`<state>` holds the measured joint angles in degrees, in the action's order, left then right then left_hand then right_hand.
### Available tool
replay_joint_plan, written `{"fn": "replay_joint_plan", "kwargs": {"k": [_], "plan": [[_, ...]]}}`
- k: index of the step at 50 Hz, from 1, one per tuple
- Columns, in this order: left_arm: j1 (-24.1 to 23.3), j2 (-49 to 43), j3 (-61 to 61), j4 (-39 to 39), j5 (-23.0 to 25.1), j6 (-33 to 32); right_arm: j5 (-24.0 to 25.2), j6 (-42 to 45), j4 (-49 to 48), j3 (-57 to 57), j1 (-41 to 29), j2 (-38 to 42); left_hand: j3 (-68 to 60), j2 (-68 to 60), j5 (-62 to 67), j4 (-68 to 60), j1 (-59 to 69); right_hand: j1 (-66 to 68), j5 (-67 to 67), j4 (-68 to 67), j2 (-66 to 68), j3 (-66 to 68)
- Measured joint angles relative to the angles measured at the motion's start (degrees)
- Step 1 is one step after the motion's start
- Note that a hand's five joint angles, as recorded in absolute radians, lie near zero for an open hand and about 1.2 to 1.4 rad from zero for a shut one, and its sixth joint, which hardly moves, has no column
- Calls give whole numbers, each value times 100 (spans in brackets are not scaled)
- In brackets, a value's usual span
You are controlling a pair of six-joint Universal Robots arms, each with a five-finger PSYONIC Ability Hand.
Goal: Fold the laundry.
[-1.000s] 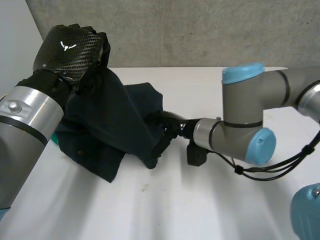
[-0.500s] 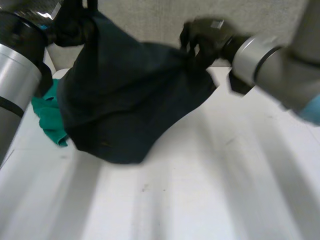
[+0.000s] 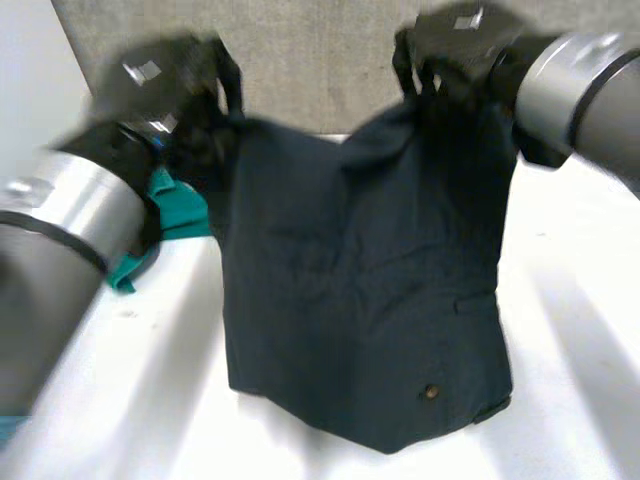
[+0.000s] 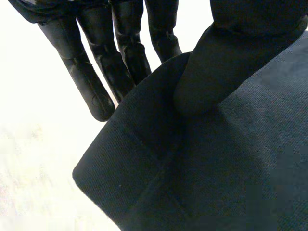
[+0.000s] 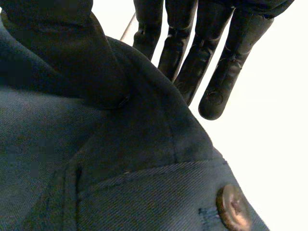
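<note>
A dark navy garment (image 3: 365, 300) hangs spread between my two hands above the white table (image 3: 160, 400), its lower edge with a small button near the table. My left hand (image 3: 165, 85) holds its upper left corner. In the left wrist view the thumb (image 4: 231, 53) presses the navy cloth (image 4: 207, 163) against the straight fingers (image 4: 91, 72). My right hand (image 3: 455, 45) holds the upper right corner. In the right wrist view its thumb (image 5: 67, 53) pins the cloth (image 5: 120, 173) to the fingers (image 5: 216, 67), beside a brown button (image 5: 233, 207).
A teal garment (image 3: 165, 225) lies crumpled on the table at the far left, behind my left arm (image 3: 50, 270). A grey concrete wall (image 3: 320, 60) stands behind the table. Bare table lies to either side of the hanging cloth.
My right hand rose, drawing the navy garment that hung from my raised left hand out into a spread hanging sheet. My right hand kept hold of its corner.
</note>
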<state>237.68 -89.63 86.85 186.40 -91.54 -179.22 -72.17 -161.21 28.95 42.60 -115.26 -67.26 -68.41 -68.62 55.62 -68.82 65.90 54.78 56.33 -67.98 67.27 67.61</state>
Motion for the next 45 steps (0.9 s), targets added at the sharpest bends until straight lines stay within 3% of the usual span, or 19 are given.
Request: {"fn": "replay_joint_plan", "kwargs": {"k": [5, 6, 7, 8, 9, 10, 11, 12, 14, 16, 21, 28, 38, 45], "plan": [[-4, -1313, -284, -44, -7, -14, -262, 355, -46, -205, -34, 1053, 0, 2, 0, 0, 0, 0, 0, 0, 0, 0], [7, -1665, -402, -52, -3, -30, -418, 469, -55, -329, -43, 1353, 958, 1065, -744, 995, -893, -1, 0, 0, -2, 0], [12, -1789, -446, -54, 0, -36, -477, 507, -58, -373, -47, 1447, 958, 1065, -744, 995, -893, -263, -194, 205, -287, -207], [25, -2058, -552, -56, 9, -51, -665, 622, -62, -507, -55, 1715, 2257, 2426, -2015, 2320, -2377, -1581, -1456, 1513, -1659, -1637], [29, -2128, -582, -56, 11, -55, -720, 652, -62, -542, -58, 1781, 2257, 2426, -2015, 2320, -2377, -2057, -1919, 1991, -2036, -1997], [50, -2375, -685, -59, 20, -73, -782, 686, -64, -585, -60, 1858, 4136, 4219, -3933, 4249, -4530, -2850, -2828, 2917, -2997, -2928], [59, -2463, -723, -60, 24, -81, -970, 773, -67, -697, -66, 2054, 4833, 4908, -4500, 4868, -5074, -3741, -3848, 3940, -4043, -3954], [74, -2558, -764, -60, 30, -94, -1067, 808, -71, -746, -68, 2134, 5219, 5331, -4931, 5332, -5413, -3741, -3848, 3940, -4043, -3954], [127, -2714, -819, -56, 41, -135, -1299, 861, -84, -834, -65, 2273, 5624, 5677, -5302, 5712, -5515, -4321, -5108, 5349, -5337, -5351], [167, -2750, -818, -52, 50, -166, -1363, 858, -93, -833, -60, 2277, 5637, 5704, -5304, 5731, -5515, -4331, -5257, 5468, -5480, -5542], [317, -2570, -650, -23, 70, -278, -1472, 746, -169, -507, -23, 1916, 5637, 5704, -5304, 5731, -5515, -4331, -5272, 5468, -5481, -5558], [751, -2029, -167, 2, 210, -423, -1291, 654, -301, 554, 45, 794, 5617, 5676, -5283, 5698, -5488, -4331, -5272, 5468, -5481, -5558], [1458, -1936, 450, -25, 1632, -1056, -874, 725, -459, 2602, 193, -591, 5091, 5102, -4775, 5104, -4835, -4331, -5272, 5467, -5481, -5558], [1666, -2437, 324, -27, 2091, -1523, -486, 736, -604, 3655, 222, -1144, 5079, 5093, -4771, 5103, -4830, -4331, -5272, 5468, -5481, -5558]]}}
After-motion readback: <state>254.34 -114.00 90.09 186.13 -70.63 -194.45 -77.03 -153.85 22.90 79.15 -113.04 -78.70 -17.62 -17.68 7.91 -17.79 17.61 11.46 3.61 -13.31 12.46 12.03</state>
